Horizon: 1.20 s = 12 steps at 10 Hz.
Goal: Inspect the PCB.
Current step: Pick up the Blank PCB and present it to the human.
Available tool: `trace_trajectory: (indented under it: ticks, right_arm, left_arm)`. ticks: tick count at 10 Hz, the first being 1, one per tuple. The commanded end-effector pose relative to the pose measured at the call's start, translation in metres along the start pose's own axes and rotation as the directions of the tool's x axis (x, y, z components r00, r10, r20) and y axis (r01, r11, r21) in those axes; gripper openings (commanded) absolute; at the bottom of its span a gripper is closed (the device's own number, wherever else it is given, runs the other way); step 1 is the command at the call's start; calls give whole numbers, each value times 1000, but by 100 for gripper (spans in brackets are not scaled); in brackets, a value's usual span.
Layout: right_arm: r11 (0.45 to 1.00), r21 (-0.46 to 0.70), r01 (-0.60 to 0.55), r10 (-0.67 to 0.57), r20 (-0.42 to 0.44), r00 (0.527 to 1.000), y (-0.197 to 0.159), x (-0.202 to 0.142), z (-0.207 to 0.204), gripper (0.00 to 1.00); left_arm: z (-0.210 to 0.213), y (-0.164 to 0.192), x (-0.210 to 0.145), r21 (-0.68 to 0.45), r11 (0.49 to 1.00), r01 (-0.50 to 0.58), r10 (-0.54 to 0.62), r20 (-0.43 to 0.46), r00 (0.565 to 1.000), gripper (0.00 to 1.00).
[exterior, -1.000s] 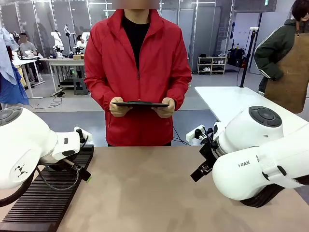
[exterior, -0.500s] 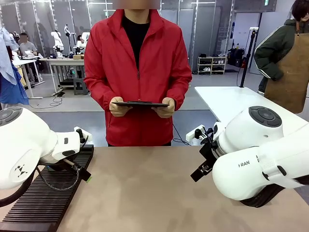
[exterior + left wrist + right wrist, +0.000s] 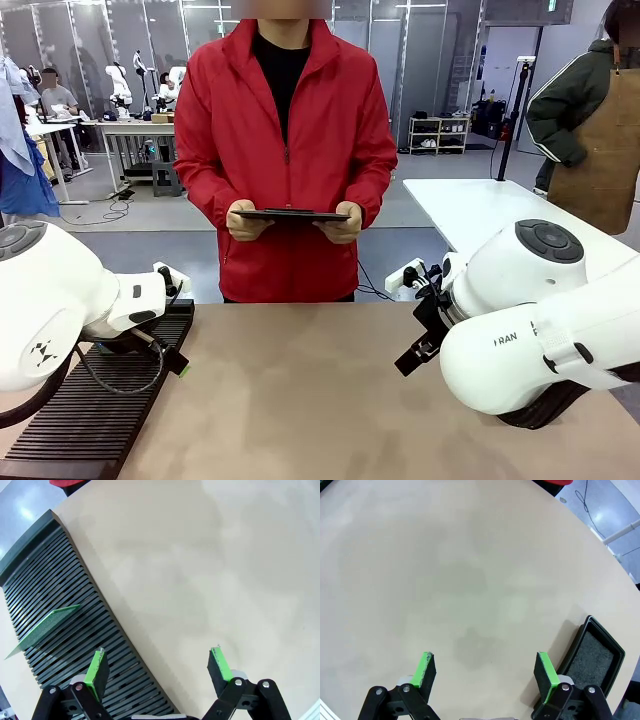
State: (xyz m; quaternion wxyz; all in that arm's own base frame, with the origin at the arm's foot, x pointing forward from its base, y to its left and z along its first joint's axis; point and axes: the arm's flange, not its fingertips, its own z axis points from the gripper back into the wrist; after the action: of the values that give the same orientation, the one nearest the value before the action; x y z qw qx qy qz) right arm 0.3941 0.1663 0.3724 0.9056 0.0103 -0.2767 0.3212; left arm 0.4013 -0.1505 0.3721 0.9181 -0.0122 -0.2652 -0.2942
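The PCB, a thin green board, stands on edge in a slot of the black slotted rack in the left wrist view. My left gripper hangs open above the seam between the rack and the bare tabletop, a short way from the board, with nothing between its green pads. My right gripper is open too, over bare table, holding nothing. In the front view the rack lies at the near left under my left arm.
A person in a red jacket stands at the far edge holding a dark tablet in both hands. A black shallow tray lies beside my right gripper. The brown tabletop between the arms is open.
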Motion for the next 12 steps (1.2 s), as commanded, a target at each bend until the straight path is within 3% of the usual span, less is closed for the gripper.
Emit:
trace_trajectory:
  ticks: [1, 4, 7, 9, 12]
  right_arm:
    - [1000, 0, 1, -1, 0, 1000, 0, 0, 0, 100]
    - [1000, 0, 0, 0, 0, 1000, 0, 0, 0, 100]
    - [990, 82, 117, -119, 28, 992, -33, 15, 38, 100]
    - [959, 231, 162, -175, 36, 984, -53, 17, 64, 100]
    - [808, 547, 221, -305, 67, 950, -85, -5, 99, 100]
  left_arm:
    - [0, 0, 0, 0, 1000, -1, 1, 0, 1000, 100]
    - [0, 0, 0, 0, 1000, 0, 0, 0, 1000, 100]
    - [36, 21, 18, -152, 986, -67, 71, 21, 997, 100]
    - [61, 42, 20, -299, 945, -133, 149, 31, 988, 100]
    - [90, 84, -4, -589, 774, -231, 309, 33, 951, 100]
